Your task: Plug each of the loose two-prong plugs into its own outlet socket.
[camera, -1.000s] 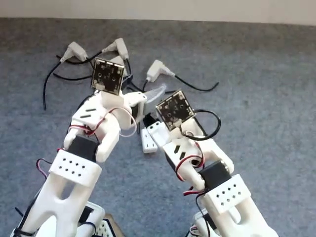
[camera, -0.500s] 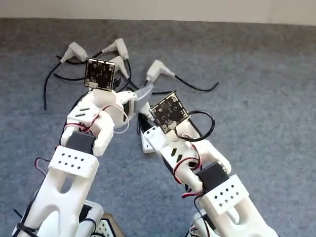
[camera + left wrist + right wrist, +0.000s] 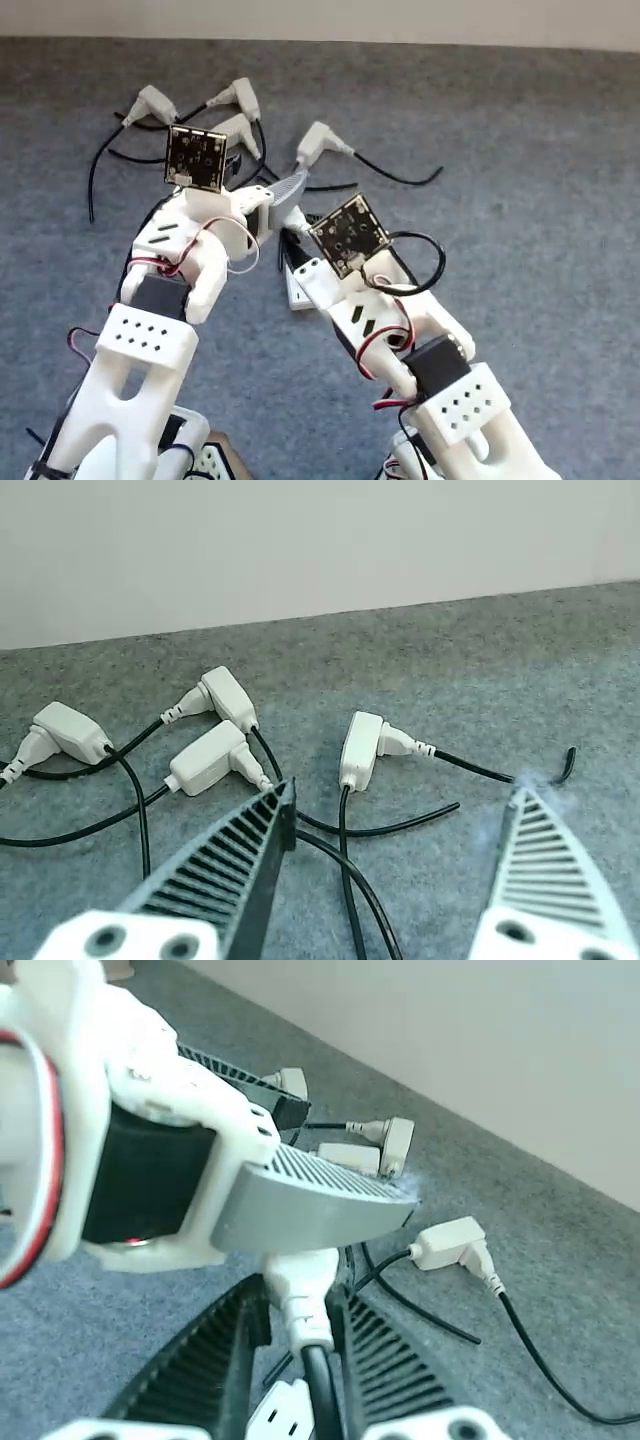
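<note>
Several white two-prong plugs with black cords lie loose on the grey carpet: one plug nearest the arms, and three more farther left. My left gripper hangs open above the cords, holding nothing. My right gripper is shut on a white plug, just under the left gripper's grey finger. The white power strip lies below, partly hidden by the right arm.
Black cords trail across the carpet around the plugs. The two arms are close together over the power strip. Open carpet stretches to the right. A pale wall borders the far edge.
The left arm has drawn its gripper a little to the left, toward the loose plugs. The right arm has shifted slightly and keeps its plug.
</note>
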Motion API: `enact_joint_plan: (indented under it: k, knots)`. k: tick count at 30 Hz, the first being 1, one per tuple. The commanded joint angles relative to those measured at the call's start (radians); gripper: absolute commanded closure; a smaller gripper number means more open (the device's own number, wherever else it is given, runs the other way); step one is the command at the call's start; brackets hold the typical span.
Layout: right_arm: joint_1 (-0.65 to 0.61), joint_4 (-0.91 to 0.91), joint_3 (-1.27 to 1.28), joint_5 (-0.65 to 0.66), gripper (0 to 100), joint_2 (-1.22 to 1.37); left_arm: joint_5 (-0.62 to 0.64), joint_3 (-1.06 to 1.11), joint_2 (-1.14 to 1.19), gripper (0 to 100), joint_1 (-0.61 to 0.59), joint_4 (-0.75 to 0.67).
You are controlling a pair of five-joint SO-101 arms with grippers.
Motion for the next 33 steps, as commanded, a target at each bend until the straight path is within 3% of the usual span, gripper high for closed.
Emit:
enact_joint_plan:
  k: [1, 6, 13, 22, 27, 33]
  knots:
    - [0.038, 0.024, -0.145, 0.006, 99.2, 0.019, -0.003, 0.007, 0.008, 69, -0.015, -0.009]
    - [0.039, 0.079, -0.208, 0.008, 99.2, 0.076, 0.000, 0.001, 0.004, 69, -0.041, -0.012]
    - [0.039, 0.209, -0.354, 0.008, 99.2, 0.193, 0.153, -0.053, 0.008, 69, -0.180, -0.012]
    - [0.036, 0.627, -0.762, -0.005, 99.2, 0.550, 0.183, -0.048, 0.045, 69, -0.217, -0.012]
    - [0.041, 0.866, -1.032, -0.212, 99.2, 0.788, 0.183, -0.054, 0.249, 69, -0.275, -0.114]
    - [0.056, 1.006, -1.171, -0.322, 99.2, 0.947, 0.183, -0.182, 0.547, 69, -0.329, -0.195]
